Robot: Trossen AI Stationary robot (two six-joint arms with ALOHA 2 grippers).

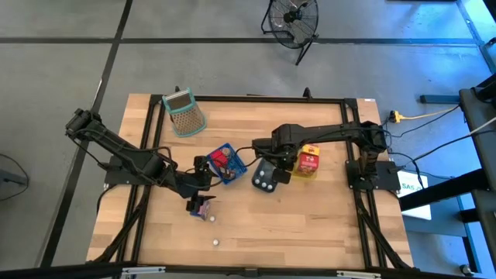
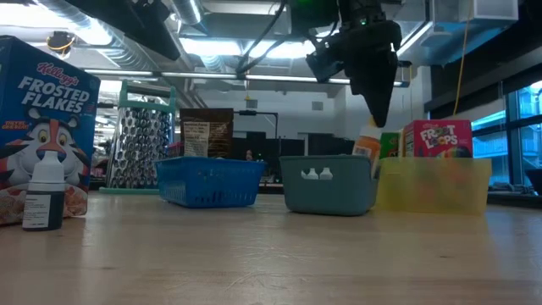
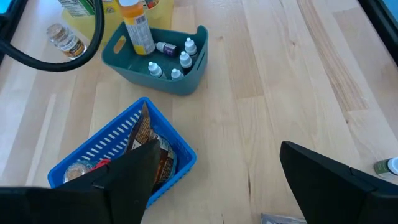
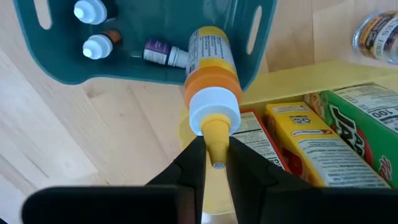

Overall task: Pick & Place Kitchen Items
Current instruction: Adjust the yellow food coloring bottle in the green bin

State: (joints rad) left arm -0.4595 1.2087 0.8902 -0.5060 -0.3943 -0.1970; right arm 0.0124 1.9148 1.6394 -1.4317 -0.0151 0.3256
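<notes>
My right gripper (image 4: 216,155) hangs over the teal tray (image 1: 265,178), shut on an orange-and-yellow squeeze bottle (image 4: 210,68) that stands in it. Small dropper bottles (image 4: 93,28) lie on the tray's floor. My left gripper (image 3: 217,149) is open and hovers beside the blue basket (image 3: 118,155), which holds a brown packet (image 3: 144,134) and other groceries. The yellow tray (image 1: 307,164) holds upright boxes (image 4: 311,134). A small pink-and-purple box (image 1: 204,205) and two small white-capped dropper bottles stand on the table near the front. My right gripper pinches the bottle's yellow nozzle tip (image 4: 216,134) between its two fingertips (image 4: 194,158), coming from above and pointing down. The bottle stands below the fingers with its lower end inside the teal tray, close to the wall beside the yellow tray.
A teal-framed grater (image 1: 184,113) stands at the table's far left. In the low view a Frosted Flakes box (image 2: 47,110) and a small dark bottle (image 2: 44,196) stand close to the camera. A small jar (image 3: 64,38) lies beside the yellow tray. Bare wood (image 1: 310,225) spreads at front right.
</notes>
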